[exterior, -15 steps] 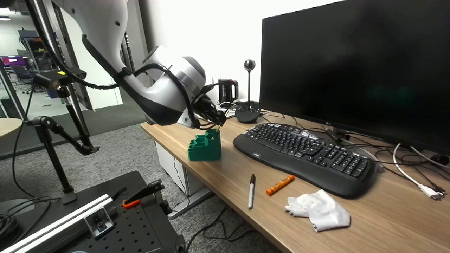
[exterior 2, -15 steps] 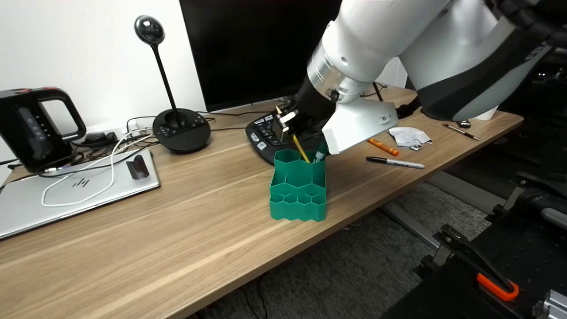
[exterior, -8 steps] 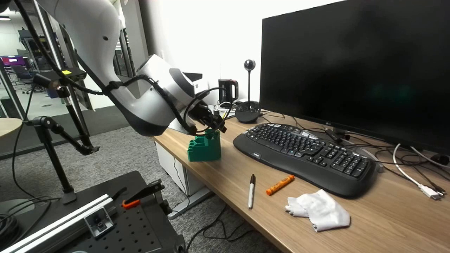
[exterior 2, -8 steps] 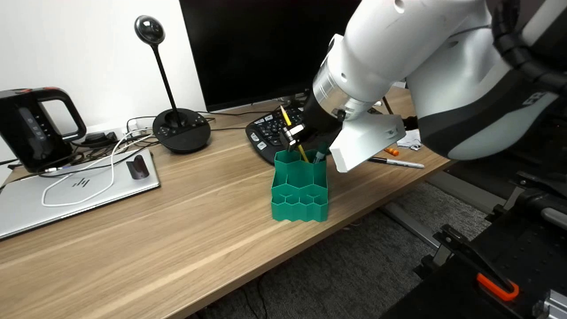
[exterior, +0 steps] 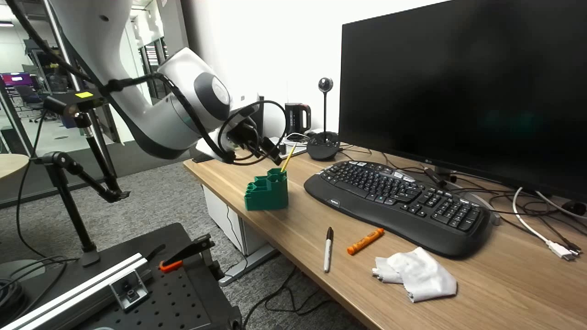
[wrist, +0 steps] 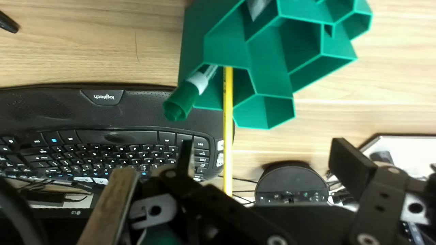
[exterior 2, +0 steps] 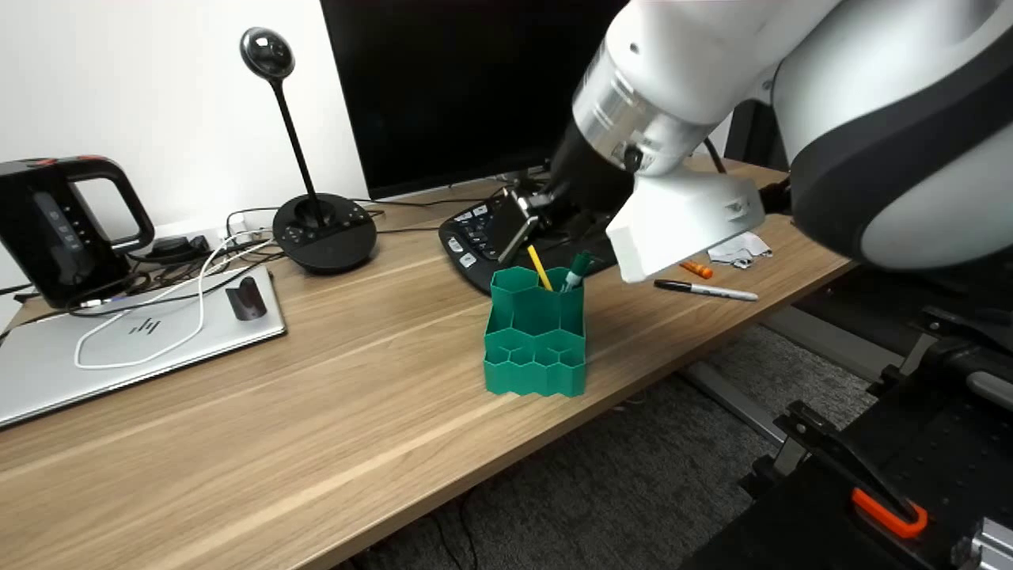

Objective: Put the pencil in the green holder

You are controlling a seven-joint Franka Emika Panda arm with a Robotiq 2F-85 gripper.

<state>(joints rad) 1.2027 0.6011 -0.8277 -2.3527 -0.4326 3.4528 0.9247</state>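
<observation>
Pencil (wrist: 227,136) aslant in the green holder (exterior 2: 536,317), lower end out of sight, claw (wrist: 265,151) agape and empty

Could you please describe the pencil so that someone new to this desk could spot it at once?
In an exterior view, find the wide black keyboard; the stepped green holder stands just left of it. Rising at a slant from the holder's tall end is the pencil. It is long, thin and yellow, unlike the thicker, green-capped marker beside it.
</observation>
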